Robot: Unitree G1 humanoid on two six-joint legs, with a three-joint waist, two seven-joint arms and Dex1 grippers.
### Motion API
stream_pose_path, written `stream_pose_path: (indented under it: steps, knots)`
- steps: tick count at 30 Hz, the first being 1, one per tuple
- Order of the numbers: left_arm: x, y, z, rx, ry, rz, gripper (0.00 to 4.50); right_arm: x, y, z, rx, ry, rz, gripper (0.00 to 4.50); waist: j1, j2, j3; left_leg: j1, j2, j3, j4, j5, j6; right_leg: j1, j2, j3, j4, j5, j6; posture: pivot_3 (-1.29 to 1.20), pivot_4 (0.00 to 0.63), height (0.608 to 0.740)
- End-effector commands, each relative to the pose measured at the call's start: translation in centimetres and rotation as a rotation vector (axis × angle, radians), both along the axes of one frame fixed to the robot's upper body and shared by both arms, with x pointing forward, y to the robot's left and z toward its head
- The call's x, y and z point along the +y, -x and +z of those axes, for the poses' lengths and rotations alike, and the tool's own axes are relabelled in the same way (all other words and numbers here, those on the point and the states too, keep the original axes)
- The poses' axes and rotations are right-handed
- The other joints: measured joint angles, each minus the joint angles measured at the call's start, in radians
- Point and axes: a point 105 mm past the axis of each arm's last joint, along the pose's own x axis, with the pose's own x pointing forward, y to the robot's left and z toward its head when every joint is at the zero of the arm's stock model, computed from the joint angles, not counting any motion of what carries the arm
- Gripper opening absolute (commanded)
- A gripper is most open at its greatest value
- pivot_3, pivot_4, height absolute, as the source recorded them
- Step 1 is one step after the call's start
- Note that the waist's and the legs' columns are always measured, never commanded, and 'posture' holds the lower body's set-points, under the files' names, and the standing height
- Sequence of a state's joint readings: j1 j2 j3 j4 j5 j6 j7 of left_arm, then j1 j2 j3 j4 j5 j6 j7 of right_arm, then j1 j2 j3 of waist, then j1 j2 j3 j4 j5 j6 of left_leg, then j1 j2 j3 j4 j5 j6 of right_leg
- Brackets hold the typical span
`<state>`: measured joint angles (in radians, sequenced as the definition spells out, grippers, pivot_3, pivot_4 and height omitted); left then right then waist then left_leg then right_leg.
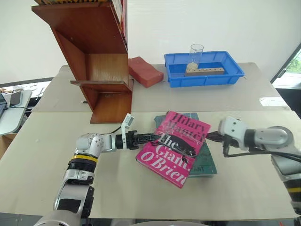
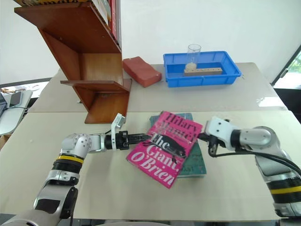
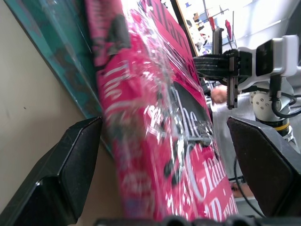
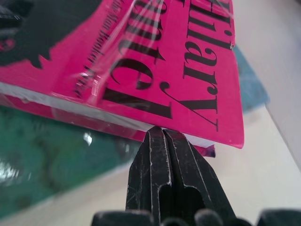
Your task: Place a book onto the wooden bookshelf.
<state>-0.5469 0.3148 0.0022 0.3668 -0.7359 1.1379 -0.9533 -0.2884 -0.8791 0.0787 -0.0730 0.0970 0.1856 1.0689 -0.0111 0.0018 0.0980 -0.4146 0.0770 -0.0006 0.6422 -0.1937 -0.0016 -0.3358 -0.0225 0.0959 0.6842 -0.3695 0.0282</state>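
Your pale bench (image 1: pixel 141 188) stands before a white wall, with the wooden bookshelf (image 1: pixel 101 70) at its far left, a red block (image 1: pixel 145 70) beside it and a blue tray (image 1: pixel 204 69) further right. The pink book (image 1: pixel 176 147) lies tilted on top of a teal-green book (image 1: pixel 207 162) around the middle of the bench. Your left pincer (image 1: pixel 148 137) stands wide, one finger on each side of the pink book's left edge. Your right pincer (image 1: pixel 209 136) is closed tight, its tip pressed at the book's right edge; you cannot tell whether it pinches the cover.
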Motion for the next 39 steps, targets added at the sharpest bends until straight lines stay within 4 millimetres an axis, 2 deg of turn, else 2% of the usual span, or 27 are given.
stream_pose_path:
  steps: [1, 3, 6, 9, 14, 15, 16, 19, 21, 24, 25, 28, 30, 32, 34, 36, 39]
  knots:
    - [0.1, 0.2, 0.9, -0.005, 0.055, 0.021, 4.5, 1.6, -0.5, 0.6, -0.027, -0.022, 0.061, 0.06, 0.002, 0.0, 0.0, 0.0, 0.0, 0.0, 0.0, 0.0, 0.0, 0.0, 0.0, 0.0, 0.0, 0.0, -0.001, 0.0, 0.15, 0.649]
    - [0.1, 0.5, 0.9, 0.002, 0.074, 0.037, 4.5, 2.9, -0.7, 0.7, -0.025, -0.05, 0.093, 0.06, 0.001, 0.0, 0.0, 0.0, 0.0, -0.001, 0.0, 0.0, 0.0, 0.0, 0.0, 0.0, 0.0, 0.001, -0.003, 0.0, 0.15, 0.649]
    - [0.0, 1.0, 1.1, -0.011, 0.089, 0.05, 4.5, 3.7, -0.9, 0.9, -0.026, -0.061, 0.119, 0.06, 0.002, 0.0, 0.0, 0.0, 0.0, -0.001, 0.0, 0.0, 0.0, 0.0, 0.0, 0.0, 0.0, 0.002, -0.003, 0.0, 0.15, 0.649]
    - [0.0, 0.9, 1.8, -0.024, 0.104, 0.075, 3.65, 4.0, -1.0, 1.2, -0.03, -0.067, 0.133, 0.0, 0.008, 0.0, 0.001, 0.0, -0.001, -0.001, 0.0, 0.0, -0.001, 0.0, -0.001, 0.0, 0.0, 0.002, -0.002, 0.0, 0.15, 0.649]
    - [0.4, 1.0, 2.8, -0.062, 0.116, 0.086, 1.26, 3.7, -1.0, 2.4, -0.055, -0.082, 0.127, 0.0, 0.01, -0.001, 0.001, 0.0, -0.001, -0.001, 0.0, 0.0, -0.001, 0.001, -0.001, 0.0, -0.001, 0.002, -0.002, 0.0, 0.15, 0.649]
    - [0.5, 1.0, 3.2, -0.077, 0.119, 0.09, 0.85, 3.5, -1.0, 2.8, -0.062, -0.081, 0.122, 0.0, 0.01, -0.001, 0.001, 0.0, -0.001, -0.001, 0.0, 0.0, -0.001, 0.001, -0.001, 0.0, -0.001, 0.002, -0.002, 0.0, 0.15, 0.649]
    - [0.8, 1.0, 3.7, -0.1, 0.117, 0.095, 0.74, 3.2, -0.8, 3.2, -0.07, -0.078, 0.114, 0.0, 0.01, 0.0, 0.001, 0.0, -0.001, -0.001, 0.0, 0.0, -0.001, 0.001, -0.001, 0.0, -0.001, 0.002, -0.002, 0.0, 0.15, 0.649]
    - [2.2, 0.9, 6.5, -0.307, 0.076, 0.119, 0.74, 0.3, -0.1, 5.3, -0.103, -0.069, 0.023, 0.0, 0.017, -0.001, 0.004, -0.001, -0.001, -0.001, 0.0, 0.0, -0.001, 0.001, -0.001, 0.0, -0.001, 0.002, -0.002, 0.0, 0.15, 0.649]
    - [1.8, 1.1, 10.7, -0.568, 0.073, 0.097, 0.74, -2.0, 1.0, 6.8, -0.114, -0.069, -0.054, 0.0, 0.021, -0.001, 0.005, -0.001, -0.001, -0.001, 0.0, 0.001, -0.001, 0.001, -0.001, 0.0, -0.002, 0.003, -0.003, 0.0, 0.15, 0.649]
    - [0.6, 1.4, 15.1, -0.895, 0.01, 0.063, 0.74, -3.6, 3.0, 8.7, -0.086, -0.107, -0.106, 0.0, 0.031, -0.001, 0.006, -0.001, -0.001, -0.001, 0.0, 0.001, -0.003, 0.003, -0.002, 0.0, -0.004, 0.003, -0.002, 0.0, 0.15, 0.649]
    - [0.3, 1.5, 16.0, -0.979, -0.018, 0.055, 0.74, -3.8, 3.6, 9.1, -0.075, -0.121, -0.115, 0.0, 0.032, -0.001, 0.006, -0.001, -0.002, -0.001, -0.001, 0.002, -0.003, 0.004, -0.002, 0.0, -0.005, 0.003, -0.002, 0.0, 0.15, 0.649]
    - [-0.6, 1.4, 18.4, -1.251, -0.115, 0.043, 0.74, -4.1, 5.0, 10.9, -0.067, -0.164, -0.139, 0.0, 0.023, 0.001, 0.005, 0.0, -0.002, -0.001, -0.001, 0.003, -0.005, 0.008, -0.002, 0.001, -0.007, 0.003, -0.001, 0.0, 0.15, 0.649]
    - [-0.8, 0.1, 21.3, -1.63, -0.327, 0.122, 0.74, -3.9, 5.7, 12.7, -0.095, -0.215, -0.15, 0.0, 0.018, 0.001, 0.006, 0.001, -0.002, -0.001, -0.002, 0.003, -0.005, 0.009, -0.002, 0.001, -0.008, 0.003, -0.001, 0.0, 0.15, 0.649]
    - [-0.7, -0.4, 22.4, -1.941, -0.515, 0.088, 0.74, -3.3, 6.0, 13.8, -0.11, -0.259, -0.142, 0.0, 0.014, 0.001, 0.007, 0.0, -0.002, -0.001, -0.003, 0.003, -0.005, 0.007, -0.001, 0.002, -0.009, 0.003, -0.001, 0.0, 0.15, 0.649]
    - [0.2, -1.4, 23.1, -2.21, -0.728, 0.037, 0.74, -2.2, 6.1, 14.7, -0.122, -0.303, -0.12, 0.0, 0.007, 0.001, 0.007, 0.0, -0.002, -0.001, -0.004, 0.003, -0.005, 0.007, 0.0, 0.003, -0.009, 0.004, -0.003, 0.0, 0.15, 0.649]
    - [1.4, -2.2, 24.6, -2.336, -0.839, 0.05, 0.74, -1.2, 5.9, 15.6, -0.143, -0.338, -0.094, 0.0, 0.005, 0.002, 0.007, 0.001, -0.002, -0.001, -0.006, 0.003, -0.005, 0.007, -0.001, 0.004, -0.011, 0.004, -0.003, 0.0, 0.15, 0.649]
    - [2.9, -3.0, 25.4, -2.378, -0.923, 0.056, 0.74, 0.0, 5.5, 16.6, -0.168, -0.382, -0.06, 0.0, 0.008, 0.002, 0.007, -0.001, -0.002, -0.001, -0.007, 0.003, -0.005, 0.005, -0.001, 0.003, -0.012, 0.004, -0.001, 0.0, 0.15, 0.649]
